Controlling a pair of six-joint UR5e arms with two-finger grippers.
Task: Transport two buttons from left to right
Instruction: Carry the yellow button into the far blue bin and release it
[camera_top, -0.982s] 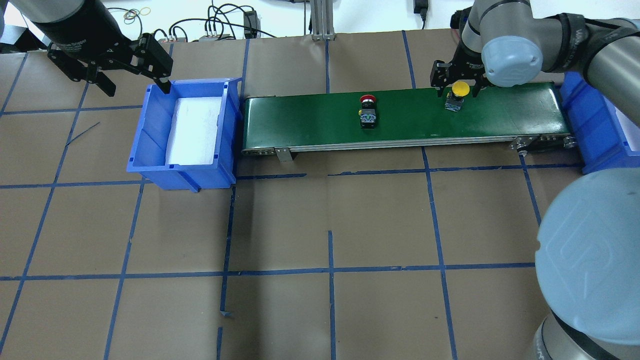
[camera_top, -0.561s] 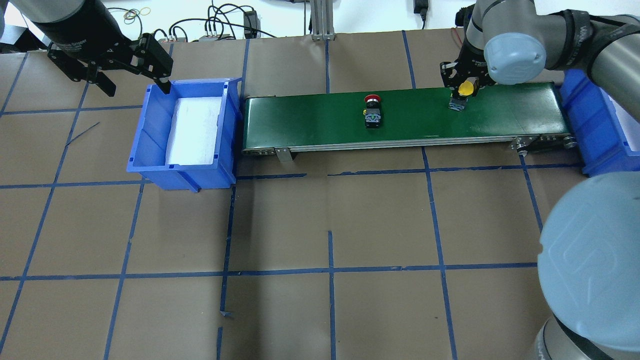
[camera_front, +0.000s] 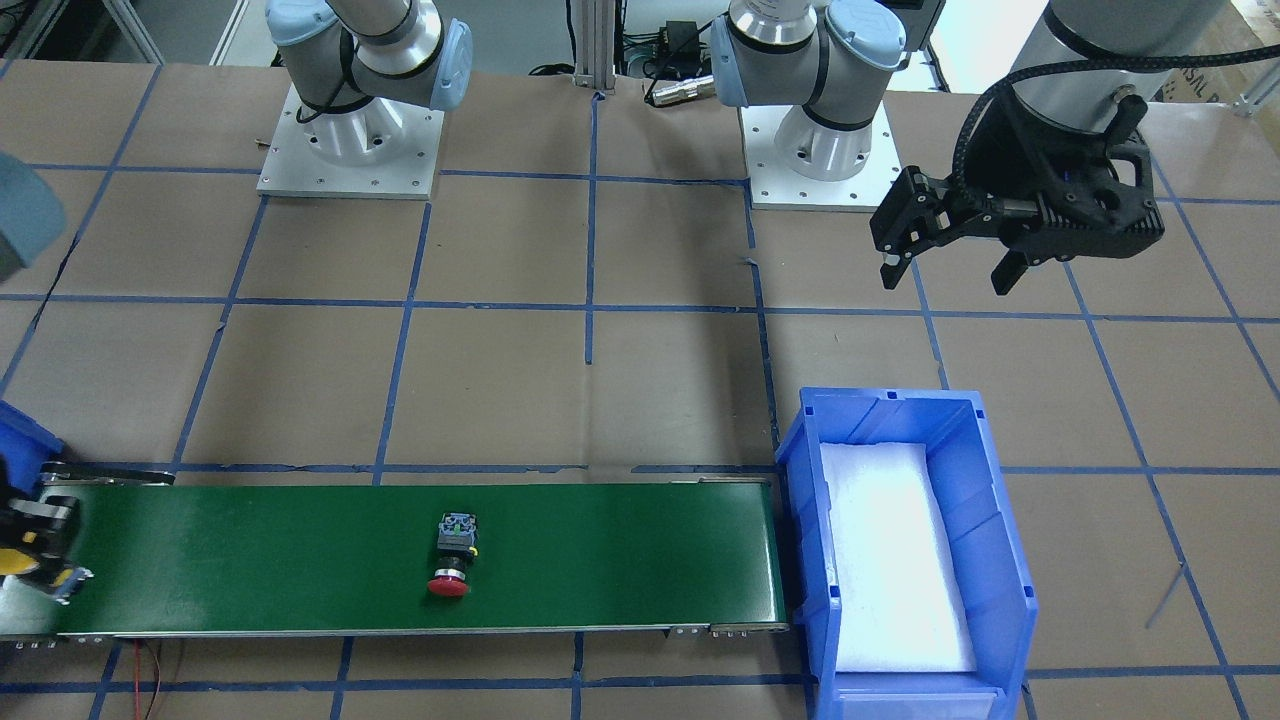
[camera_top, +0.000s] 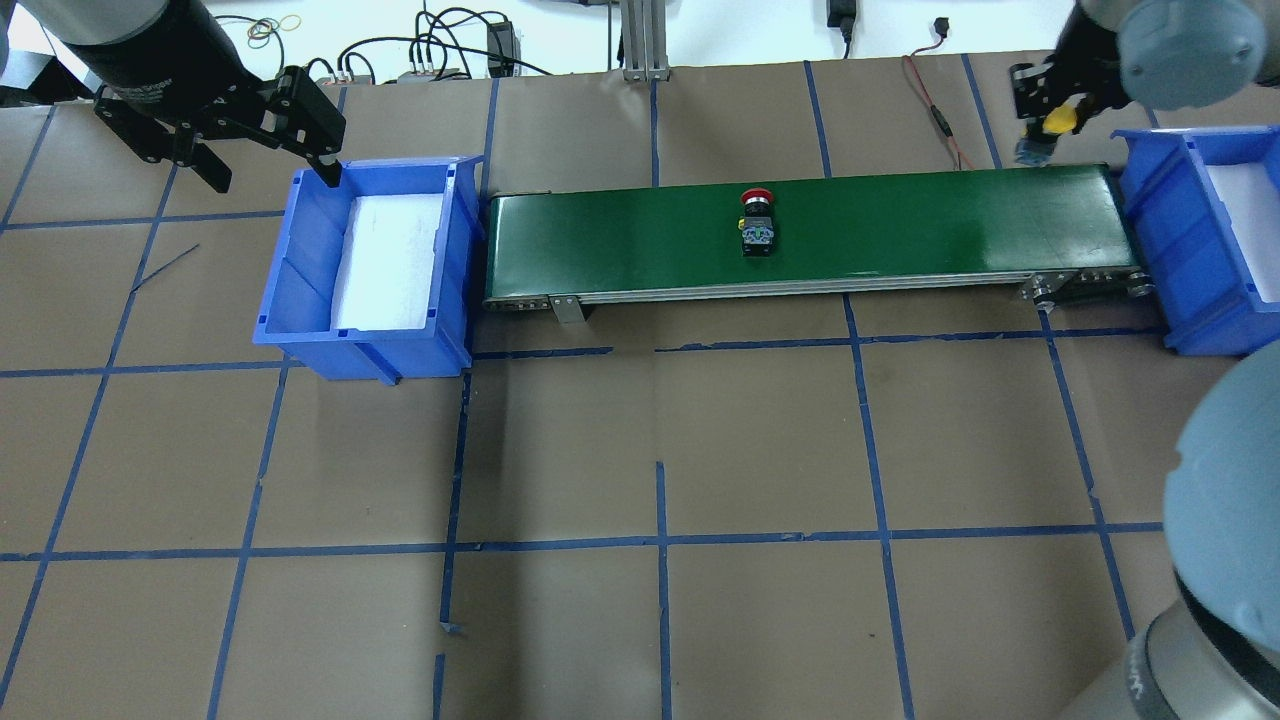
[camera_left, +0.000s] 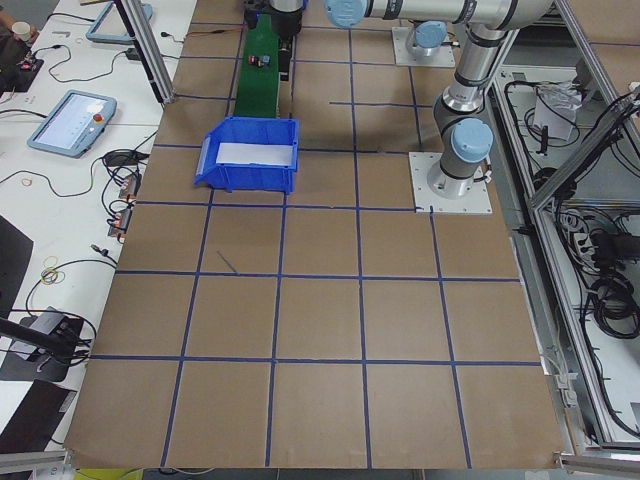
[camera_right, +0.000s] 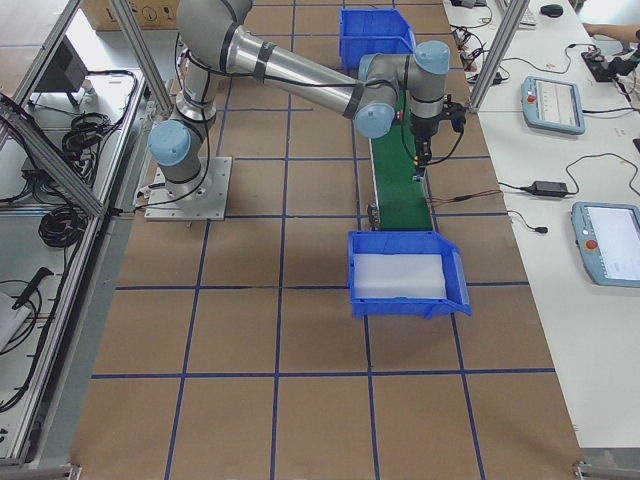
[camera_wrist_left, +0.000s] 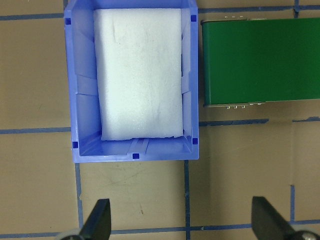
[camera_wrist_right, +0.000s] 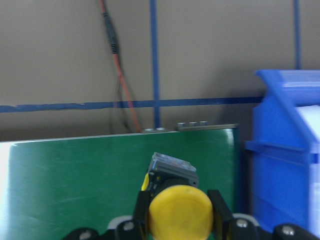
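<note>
The red-capped button (camera_top: 757, 218) lies on its side near the middle of the green conveyor belt (camera_top: 620, 240); it also shows in the front view (camera_front: 455, 553). My right gripper (camera_top: 1045, 125) is shut on the yellow-capped button (camera_top: 1060, 120) and holds it above the belt's right end, close to the right blue bin (camera_top: 1160, 230). The right wrist view shows the yellow button (camera_wrist_right: 180, 212) between the fingers (camera_wrist_right: 218, 210). My left gripper (camera_top: 270, 165) is open and empty, hovering behind the left blue bin (camera_top: 300, 260).
The left bin (camera_wrist_left: 82, 150) holds only a white foam pad (camera_wrist_left: 140, 75). The right bin (camera_wrist_right: 285, 145) stands just beyond the belt's end. A red cable (camera_top: 935, 95) lies behind the belt. Blue tape lines cross the brown table.
My right gripper closed on the yellow button, lifted it off the belt and carried it right toward the right bin. The red button drifted slightly right on the belt. The left gripper stayed still.
</note>
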